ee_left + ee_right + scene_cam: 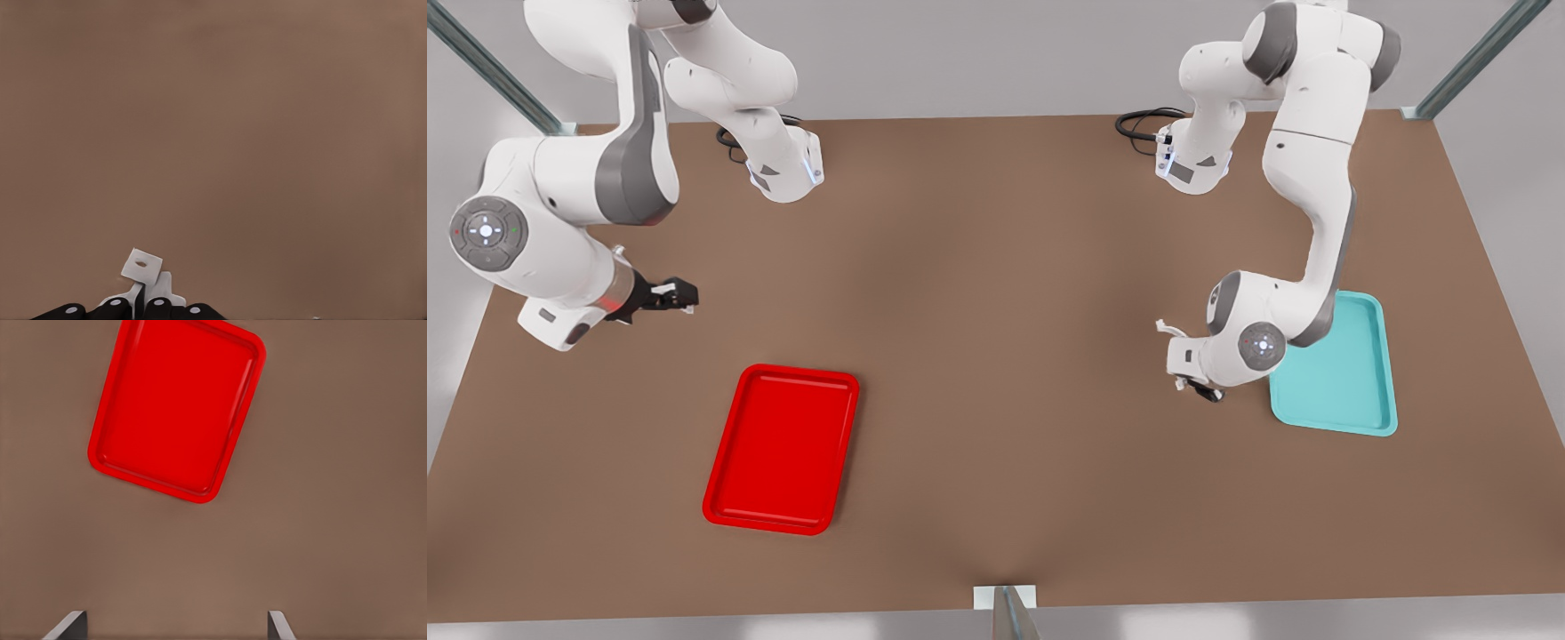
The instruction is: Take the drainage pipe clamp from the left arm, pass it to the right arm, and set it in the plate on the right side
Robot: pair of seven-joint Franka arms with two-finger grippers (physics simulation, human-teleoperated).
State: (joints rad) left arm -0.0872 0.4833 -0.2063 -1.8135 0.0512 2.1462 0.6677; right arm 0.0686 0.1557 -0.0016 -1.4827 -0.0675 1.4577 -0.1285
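Note:
The drainage pipe clamp is a small white strip with a holed tab, pinched between the black fingers of my left gripper, which is shut on it. That gripper hangs low over the brown table at the front view's right, beside a teal tray. My right gripper hovers at the front view's left, above and behind the red plate. Its fingers stand wide apart with nothing between them. The plate lies bare on the table.
A teal tray lies on the table at the front view's right, partly under the left arm's elbow. Both arm bases stand at the table's far edge. A wide stretch of brown tabletop separates the two grippers.

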